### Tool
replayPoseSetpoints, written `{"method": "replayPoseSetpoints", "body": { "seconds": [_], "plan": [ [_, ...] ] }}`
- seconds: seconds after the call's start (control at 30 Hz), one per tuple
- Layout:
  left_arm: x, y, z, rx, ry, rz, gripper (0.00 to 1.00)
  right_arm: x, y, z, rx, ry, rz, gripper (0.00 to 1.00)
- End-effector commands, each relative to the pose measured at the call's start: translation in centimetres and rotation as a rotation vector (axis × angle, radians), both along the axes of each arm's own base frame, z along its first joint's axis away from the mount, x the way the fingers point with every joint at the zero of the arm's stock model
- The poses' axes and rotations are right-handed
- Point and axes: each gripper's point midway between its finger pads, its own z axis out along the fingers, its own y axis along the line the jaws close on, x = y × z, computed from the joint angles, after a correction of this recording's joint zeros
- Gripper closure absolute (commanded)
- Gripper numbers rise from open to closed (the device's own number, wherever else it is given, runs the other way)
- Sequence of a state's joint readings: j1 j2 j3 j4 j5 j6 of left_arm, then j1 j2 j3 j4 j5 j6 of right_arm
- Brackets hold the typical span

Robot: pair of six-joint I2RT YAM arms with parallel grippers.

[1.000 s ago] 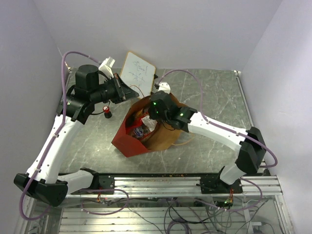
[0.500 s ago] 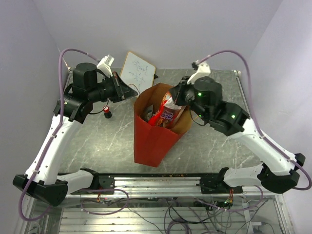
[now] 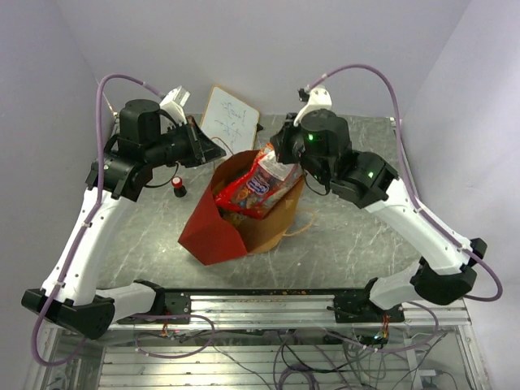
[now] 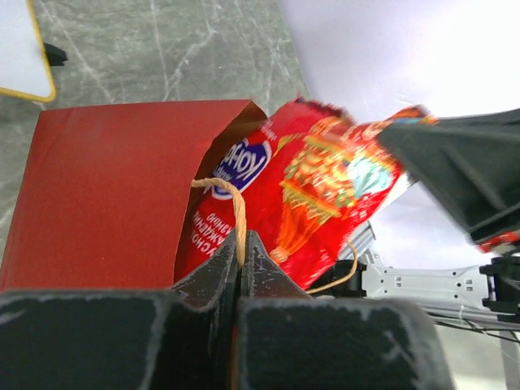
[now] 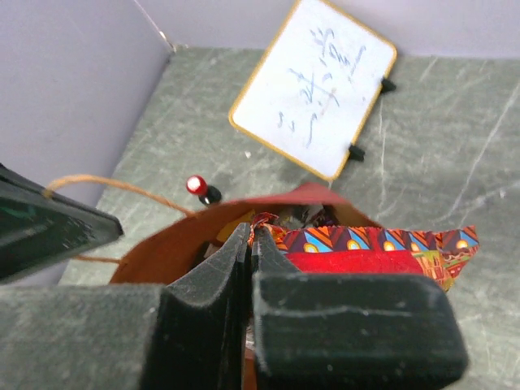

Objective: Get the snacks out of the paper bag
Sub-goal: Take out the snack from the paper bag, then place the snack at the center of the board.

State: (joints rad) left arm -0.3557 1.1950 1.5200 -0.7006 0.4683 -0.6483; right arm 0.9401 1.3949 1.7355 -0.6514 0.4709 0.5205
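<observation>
The red paper bag leans in the middle of the table with its mouth open. My left gripper is shut on its tan loop handle at the far rim. My right gripper is shut on a corner of the large red candy bag, which hangs mostly above the paper bag's mouth. In the right wrist view the gripper pinches the candy bag over the brown inside. Small packets lie deep in the bag. In the left wrist view the gripper faces the candy bag.
A white tilted whiteboard stands behind the bag. A small red-and-black marker cap stands to the bag's left. The bag's second handle lies loose on the table at its right. The rail runs along the near edge.
My right gripper went into the bag, then rose with the candy bag, which now hangs mostly out. The paper bag stood upright, then tipped to the left. My left gripper kept the handle.
</observation>
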Motion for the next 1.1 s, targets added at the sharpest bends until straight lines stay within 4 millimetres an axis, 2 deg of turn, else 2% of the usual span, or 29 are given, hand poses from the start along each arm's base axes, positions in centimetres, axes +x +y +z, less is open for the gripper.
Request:
{"method": "replayPoseSetpoints", "body": {
  "seconds": [0.0,0.1,0.2,0.27,0.33,0.47,0.53,0.67,0.77,0.83,0.9,1.0,1.07],
  "plan": [
    [0.0,1.8,2.0,0.081,-0.102,0.046,0.93,0.1,-2.1,12.4,0.192,-0.242,-0.054,1.00],
    [-0.1,2.4,2.0,0.122,-0.119,0.058,0.93,0.1,-4.1,15.8,0.187,-0.316,-0.113,1.00],
    [-0.3,2.6,1.9,0.136,-0.124,0.056,0.93,-0.2,-6.9,18.5,0.183,-0.386,-0.196,1.00],
    [-0.4,2.6,1.9,0.137,-0.128,0.052,0.93,-0.3,-9.2,18.9,0.148,-0.406,-0.278,1.00],
    [-0.5,2.6,2.0,0.136,-0.132,0.050,0.93,-0.2,-11.8,18.0,0.082,-0.401,-0.387,1.00],
    [-0.6,2.6,2.1,0.138,-0.136,0.045,0.93,-1.1,-17.9,14.1,-0.085,-0.341,-0.655,1.00],
    [-0.6,2.7,1.9,0.149,-0.133,0.046,0.93,-2.7,-21.2,12.6,-0.104,-0.322,-0.757,1.00],
    [-0.5,3.1,1.2,0.182,-0.120,0.055,0.93,-5.0,-24.8,9.7,-0.096,-0.290,-0.836,1.00],
    [-0.4,3.2,1.0,0.190,-0.114,0.055,0.93,-5.7,-25.5,6.9,-0.090,-0.250,-0.828,1.00],
    [-0.3,3.0,1.0,0.187,-0.114,0.049,0.93,-5.5,-24.7,4.4,-0.117,-0.213,-0.800,1.00],
    [-0.2,2.8,1.2,0.185,-0.114,0.040,0.93,-5.3,-24.2,1.0,-0.182,-0.158,-0.800,1.00],
    [0.0,2.7,1.4,0.184,-0.112,0.036,0.93,-4.2,-23.3,-4.3,-0.224,-0.078,-0.831,1.00],
    [0.0,2.7,1.4,0.184,-0.112,0.036,0.93,-2.5,-22.8,-7.0,-0.231,-0.011,-0.813,1.00]
  ]
}}
